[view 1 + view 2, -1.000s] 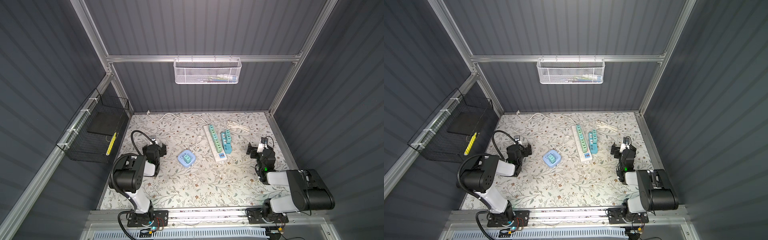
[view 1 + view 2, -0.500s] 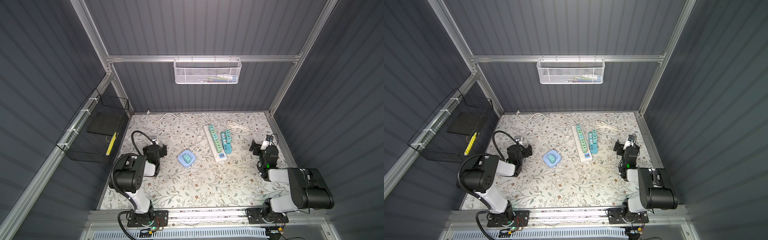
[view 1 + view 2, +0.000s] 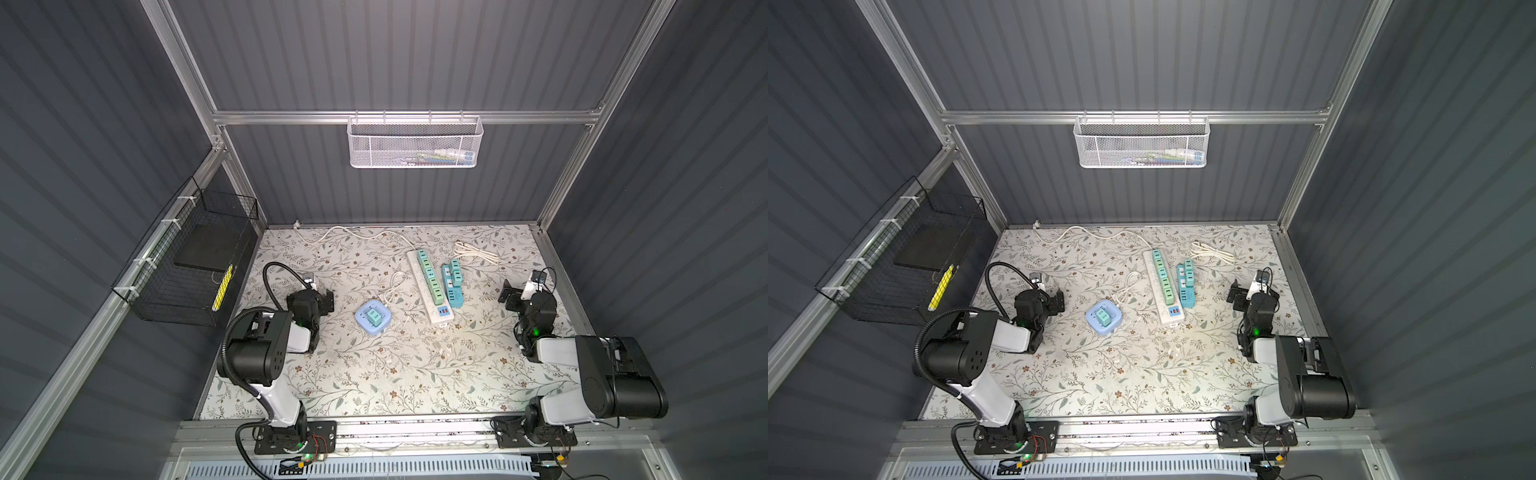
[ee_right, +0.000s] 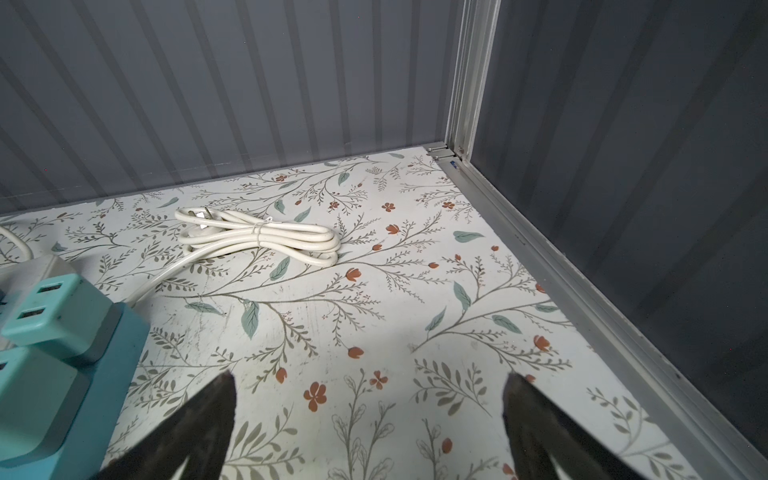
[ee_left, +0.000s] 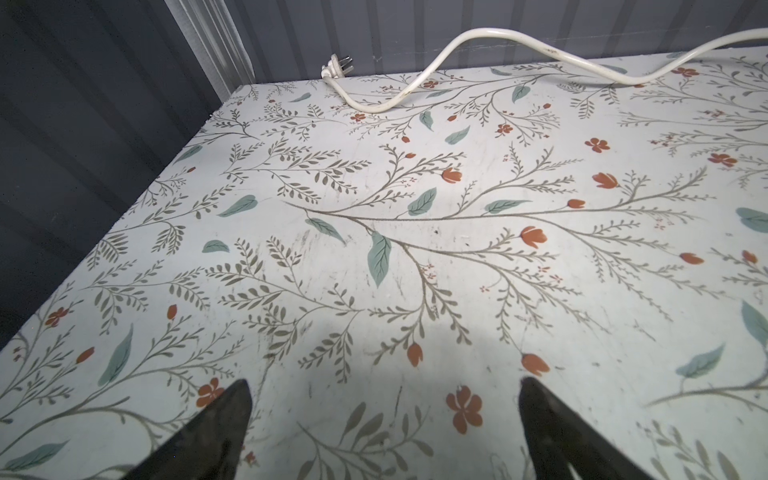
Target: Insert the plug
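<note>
Take the middle of the floral table [image 3: 395, 374] as the dial in both top views, with 12 o'clock toward the back wall. The left arm [image 3: 257, 353] is folded low at 8 o'clock and the right arm [image 3: 602, 374] at 4 o'clock. A black wire basket [image 3: 187, 266] hangs on the side wall out past 9 o'clock. A white mesh basket [image 3: 415, 141] hangs from the rail at 12 o'clock.

The white power strip [image 3: 424, 286] lies flat at 1 o'clock, its length running from 12 toward 5, with a row of green blocks [image 3: 432, 284] seated along its top. Just beside it on the 3 o'clock side lies a shorter teal power strip [image 3: 453, 286]; whether the two touch I cannot tell. A blue socket cube [image 3: 373, 318] sits close to the centre between 8 and 9 o'clock, with one more green piece on top. A bundled cord [image 3: 476, 251], tied at its middle, rests between 1 and 2 o'clock near the back wall.

The left gripper [image 5: 384, 382] is at 9 o'clock, low over bare table, its fingers spread wide with nothing between them. The right gripper [image 4: 370, 374] is at 3 o'clock, equally wide and empty, with the teal power strip near it.

The plug [image 3: 296, 225] lies in the far corner between 10 and 11 o'clock, against the foot of the back wall with its prongs bare. It ends a white cable [image 3: 353, 232] that snakes along the back edge to the far end of the white power strip. It is well apart from both grippers.
</note>
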Controlling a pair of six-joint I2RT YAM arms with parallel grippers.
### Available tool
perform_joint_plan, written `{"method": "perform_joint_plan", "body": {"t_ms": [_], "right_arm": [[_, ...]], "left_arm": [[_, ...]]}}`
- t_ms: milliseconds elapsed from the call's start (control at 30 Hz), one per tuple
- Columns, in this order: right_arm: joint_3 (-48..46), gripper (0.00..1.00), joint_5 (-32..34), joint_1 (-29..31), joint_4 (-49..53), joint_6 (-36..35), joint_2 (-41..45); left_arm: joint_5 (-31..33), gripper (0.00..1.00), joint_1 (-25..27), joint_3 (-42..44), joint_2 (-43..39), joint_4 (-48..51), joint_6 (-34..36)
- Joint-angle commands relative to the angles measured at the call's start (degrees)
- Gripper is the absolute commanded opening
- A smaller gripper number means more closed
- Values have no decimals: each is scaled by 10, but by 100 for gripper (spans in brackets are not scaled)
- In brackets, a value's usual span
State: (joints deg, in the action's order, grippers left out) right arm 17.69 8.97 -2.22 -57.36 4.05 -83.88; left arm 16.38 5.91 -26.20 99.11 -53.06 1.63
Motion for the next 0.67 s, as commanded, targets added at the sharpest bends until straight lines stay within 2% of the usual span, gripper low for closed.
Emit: {"method": "perform_joint_plan", "body": {"t_ms": [0, 633], "right_arm": [[0, 99, -4, -1, -3, 5, 4], [0, 99, -3, -1, -3, 5, 4]], "left_arm": [[-8, 100, -3, -4, -8, 0, -9], [-14, 100, -6, -4, -7, 0, -10]]}}
